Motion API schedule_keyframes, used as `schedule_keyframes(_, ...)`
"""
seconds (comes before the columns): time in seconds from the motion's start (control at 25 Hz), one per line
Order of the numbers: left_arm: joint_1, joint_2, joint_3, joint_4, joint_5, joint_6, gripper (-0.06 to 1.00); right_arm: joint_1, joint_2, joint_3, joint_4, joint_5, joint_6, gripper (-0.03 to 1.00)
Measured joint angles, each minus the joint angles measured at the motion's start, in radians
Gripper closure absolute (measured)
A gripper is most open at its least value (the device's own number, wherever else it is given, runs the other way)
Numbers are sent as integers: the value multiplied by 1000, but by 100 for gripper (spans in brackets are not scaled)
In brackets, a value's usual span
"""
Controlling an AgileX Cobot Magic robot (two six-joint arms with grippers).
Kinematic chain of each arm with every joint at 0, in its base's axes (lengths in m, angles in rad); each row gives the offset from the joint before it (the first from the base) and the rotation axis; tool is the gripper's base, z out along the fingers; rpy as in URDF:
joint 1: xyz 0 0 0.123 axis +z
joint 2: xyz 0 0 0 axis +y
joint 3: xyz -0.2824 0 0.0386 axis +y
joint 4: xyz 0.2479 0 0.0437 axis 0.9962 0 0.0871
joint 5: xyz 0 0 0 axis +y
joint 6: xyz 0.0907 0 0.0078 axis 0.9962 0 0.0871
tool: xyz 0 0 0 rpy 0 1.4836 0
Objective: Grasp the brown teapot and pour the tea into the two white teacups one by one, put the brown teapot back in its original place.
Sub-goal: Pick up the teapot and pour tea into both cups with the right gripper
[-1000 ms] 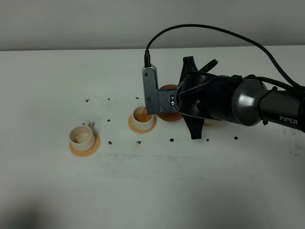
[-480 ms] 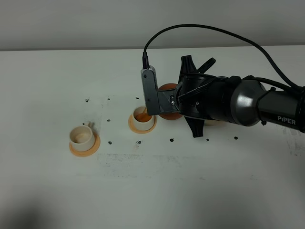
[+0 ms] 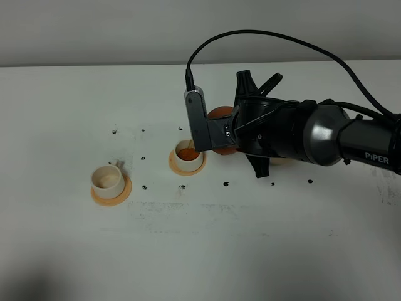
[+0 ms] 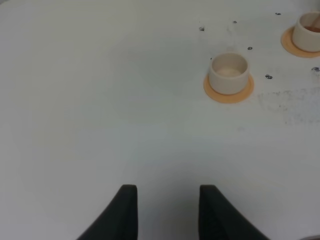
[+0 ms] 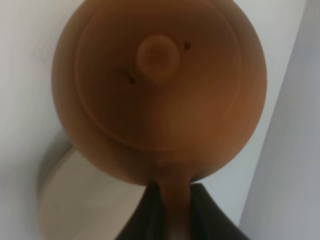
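Note:
The brown teapot [image 3: 218, 115] hangs tilted, spout side toward the middle white teacup [image 3: 188, 163], partly hidden by the wrist camera mount. My right gripper [image 3: 234, 129] is shut on its handle; the right wrist view shows the lid [image 5: 158, 55] and the gripper [image 5: 172, 216] clamped on the handle. Reddish tea [image 3: 186, 152] lies in that cup, on an orange saucer [image 3: 176, 167]. The other teacup [image 3: 107, 180] stands on its saucer [image 3: 113, 194] to the left; I see no tea in it. My left gripper [image 4: 167, 212] is open and holds nothing; that cup [image 4: 229, 73] is ahead of it.
A pale round disc [image 5: 67, 202], probably the beige coaster, shows beneath the teapot in the right wrist view. Small dark marks [image 3: 225, 184] dot the white table [image 3: 200, 251]. The right arm [image 3: 326, 135] and its cable [image 3: 276, 41] span the right half.
The right gripper with the teapot has shifted slightly up and left over the middle cup. The tea in that cup looks darker and fuller. The left cup has not moved.

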Motion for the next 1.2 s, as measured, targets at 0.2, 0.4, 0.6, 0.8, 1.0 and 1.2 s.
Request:
schedule_keyframes(0.2,0,0,0,0,0,0,64,0,0,0,-4,-1,-1,88)
schedule_keyframes(0.4,0,0,0,0,0,0,64,0,0,0,-14,-4,-1,88)
schedule_keyframes(0.6,0,0,0,0,0,0,64,0,0,0,-25,-5,-10,88)
schedule_keyframes(0.8,0,0,0,0,0,0,64,0,0,0,-28,-7,-27,88)
schedule_keyframes(1.0,0,0,0,0,0,0,64,0,0,0,-46,-7,-33,88)
schedule_keyframes(1.2,0,0,0,0,0,0,64,0,0,0,-54,-7,-34,88)
